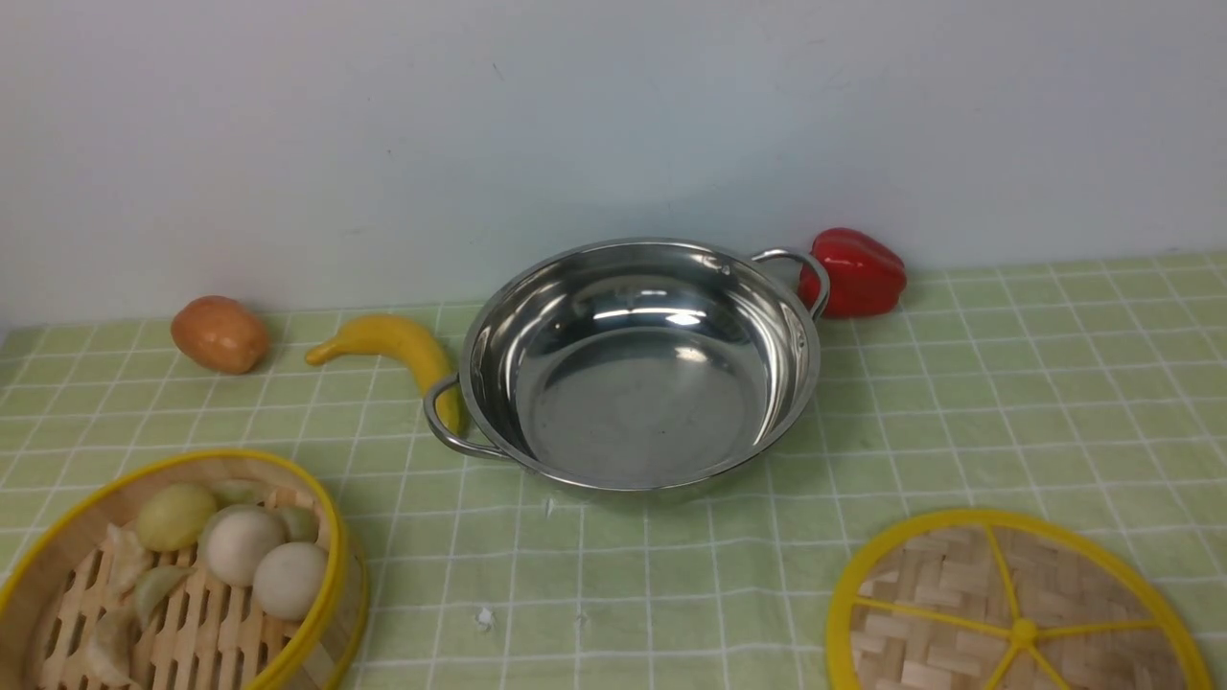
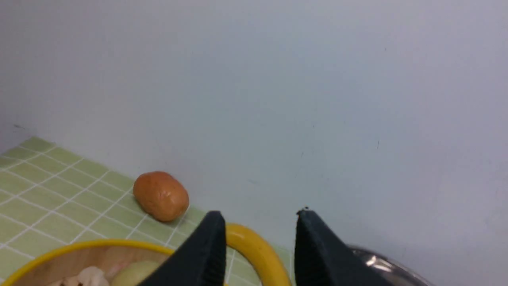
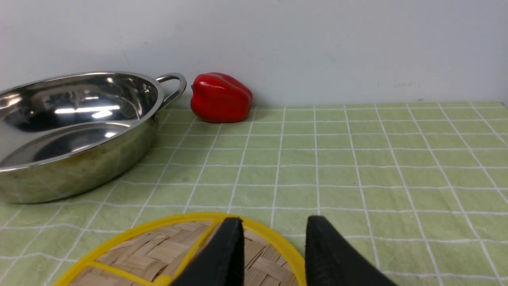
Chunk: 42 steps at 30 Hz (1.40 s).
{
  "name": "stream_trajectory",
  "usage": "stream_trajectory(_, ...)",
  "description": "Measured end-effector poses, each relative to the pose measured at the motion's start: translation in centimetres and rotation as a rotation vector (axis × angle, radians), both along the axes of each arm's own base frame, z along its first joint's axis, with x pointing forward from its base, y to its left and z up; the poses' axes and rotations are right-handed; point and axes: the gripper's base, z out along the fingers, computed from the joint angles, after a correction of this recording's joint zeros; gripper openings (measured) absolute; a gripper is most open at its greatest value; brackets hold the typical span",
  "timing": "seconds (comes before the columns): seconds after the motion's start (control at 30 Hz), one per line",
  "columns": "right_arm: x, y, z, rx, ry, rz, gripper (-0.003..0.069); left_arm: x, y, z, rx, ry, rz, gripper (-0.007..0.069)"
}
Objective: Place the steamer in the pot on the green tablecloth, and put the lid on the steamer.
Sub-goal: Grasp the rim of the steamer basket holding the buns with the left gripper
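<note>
Front view: the wide, shiny stainless-steel pot (image 1: 640, 402) sits empty at the centre of the frame on the pale green tablecloth (image 1: 1007, 383) with its white grid; the round bamboo steamer (image 1: 67, 546) with yellow rims, holding pale buns (image 1: 259, 565), stands in the lower left corner, apart from the pot; the flat woven-bamboo lid (image 1: 1016, 613) with yellow rim and spokes lies in the lower right corner; a yellow banana (image 1: 403, 345) lies just beside the pot's left handle, a brown oval potato (image 1: 220, 333) further left, and a red bell pepper (image 1: 858, 273) is by the right handle.

Left wrist view: the left gripper (image 2: 260, 214) hangs over the steamer's rim, dark jaws apart, nothing between them; the banana and potato lie beyond.

Right wrist view: the right gripper (image 3: 274, 219) hangs over the lid's edge, jaws apart and empty; the pot and pepper stand near the wall.
</note>
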Motion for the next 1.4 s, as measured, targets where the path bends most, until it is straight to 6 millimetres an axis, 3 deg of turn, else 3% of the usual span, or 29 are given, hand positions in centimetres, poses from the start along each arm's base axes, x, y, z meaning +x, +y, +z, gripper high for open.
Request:
stream_trajectory(0.13,0.0,0.0,0.0,0.0,0.001,0.0,0.024,-0.2,-0.5,1.4,0.063,0.024,-0.046,0.0243)
stream_trajectory(0.17,0.0,0.0,0.0,0.0,0.001,0.0,0.024,-0.3,-0.9,3.2,0.124,0.063,-0.09,0.0243)
stream_trajectory(0.23,0.0,0.0,0.0,0.0,0.001,0.0,0.024,-0.3,-1.2,4.2,0.162,0.102,-0.117,0.0243)
stream_trajectory(0.33,0.0,0.0,0.0,0.0,0.001,0.0,0.024,0.4,-1.8,7.5,0.346,0.348,-0.231,0.0243)
stream_trajectory(0.37,0.0,0.0,0.0,0.0,0.001,0.0,0.024,0.4,-1.8,7.6,0.354,0.366,-0.237,0.0243)
stream_trajectory(0.43,0.0,0.0,0.0,0.0,0.001,0.0,0.024,1.6,-1.6,9.1,0.507,0.636,-0.322,0.0243)
stream_trajectory(0.5,0.0,0.0,0.0,0.0,0.001,0.0,0.024,2.2,-1.3,9.2,0.577,0.801,-0.383,0.0243)
stream_trajectory(0.53,0.0,0.0,0.0,0.0,0.001,0.0,0.024,3.0,-1.0,9.1,0.624,0.935,-0.433,0.0243)
stream_trajectory(0.63,0.0,0.0,0.0,0.0,0.001,0.0,0.024,5.1,-0.5,8.2,0.703,1.12,-0.551,0.0244)
stream_trajectory(0.8,0.0,0.0,0.0,0.0,0.001,0.0,0.024,8.5,-0.4,6.0,0.738,1.246,-0.723,0.03)
stream_trajectory(1.0,0.0,0.0,0.0,0.0,0.001,0.0,0.024,12.3,-0.5,3.1,0.701,1.28,-0.817,0.0411)
stream_trajectory(1.4,0.0,0.0,0.0,0.0,0.001,0.0,0.024,16.0,-0.4,-1.5,0.703,1.335,-0.949,0.0429)
